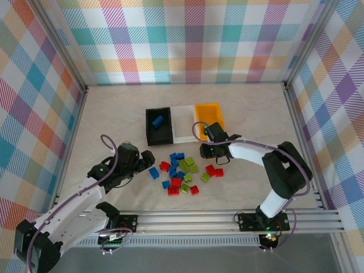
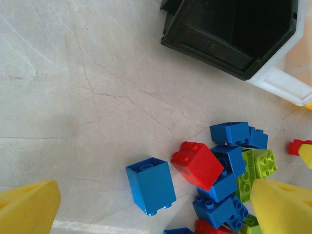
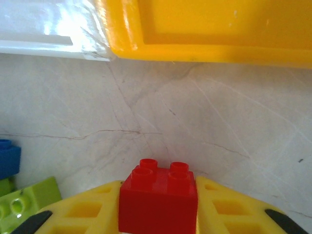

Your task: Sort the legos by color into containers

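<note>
Bumps, four of them, top the red brick (image 3: 158, 204), pinched tight in the right gripper (image 1: 211, 149) at 6 o'clock from the orange-yellow bin (image 3: 204, 51). Left gripper (image 1: 141, 161) gapes wide, holding nothing. Three bins (image 1: 183, 136) stand in a row; one blue brick (image 1: 157, 120) lies in the black bin (image 1: 165, 134).

Top view: bright, even, diffuse light from above. The table (image 1: 114, 114) carries only faint, soft-edged shadows, with no hard glare.

Left wrist view: table evenly lit. The black bin (image 2: 229, 34) interior is dark with little detail. The yellow fingertips (image 2: 27, 209) in the lower corners are out of focus.

Right wrist view: white glare patch on the white bin (image 3: 44, 29), upper left. The red brick (image 3: 158, 202) at the bottom edge is slightly soft.
</note>
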Robot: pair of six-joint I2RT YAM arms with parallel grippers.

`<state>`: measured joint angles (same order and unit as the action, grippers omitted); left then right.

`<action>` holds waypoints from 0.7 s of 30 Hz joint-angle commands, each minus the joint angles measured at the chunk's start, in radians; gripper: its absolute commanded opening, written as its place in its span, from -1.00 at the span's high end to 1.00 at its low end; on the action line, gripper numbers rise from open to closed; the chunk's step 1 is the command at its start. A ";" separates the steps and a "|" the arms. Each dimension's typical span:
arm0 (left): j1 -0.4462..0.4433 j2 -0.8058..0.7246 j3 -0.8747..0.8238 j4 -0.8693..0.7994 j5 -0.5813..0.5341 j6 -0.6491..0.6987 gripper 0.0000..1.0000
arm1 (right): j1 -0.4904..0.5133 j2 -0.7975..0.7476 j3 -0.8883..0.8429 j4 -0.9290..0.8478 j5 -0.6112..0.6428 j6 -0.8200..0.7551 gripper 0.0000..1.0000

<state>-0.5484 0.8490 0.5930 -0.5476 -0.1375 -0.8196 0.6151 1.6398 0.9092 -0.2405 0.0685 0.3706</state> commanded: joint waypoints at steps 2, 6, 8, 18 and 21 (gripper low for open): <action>-0.004 -0.025 -0.014 -0.032 -0.032 -0.006 -1.00 | 0.048 -0.125 0.083 -0.062 -0.031 -0.050 0.33; -0.004 -0.041 -0.013 -0.049 -0.037 -0.016 -1.00 | 0.072 -0.087 0.232 -0.105 -0.046 -0.062 0.33; -0.004 -0.043 -0.013 -0.056 -0.039 -0.024 -1.00 | 0.072 -0.021 0.322 -0.122 -0.030 -0.068 0.32; -0.002 -0.039 0.015 -0.125 -0.027 -0.007 -1.00 | 0.048 0.350 0.724 -0.198 0.079 -0.064 0.28; -0.002 -0.030 0.023 -0.132 -0.021 0.004 -1.00 | 0.032 0.394 0.786 -0.211 0.091 -0.051 0.27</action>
<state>-0.5484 0.8169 0.5926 -0.6369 -0.1509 -0.8295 0.6643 2.0258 1.6199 -0.4133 0.1238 0.3126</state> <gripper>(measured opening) 0.998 0.366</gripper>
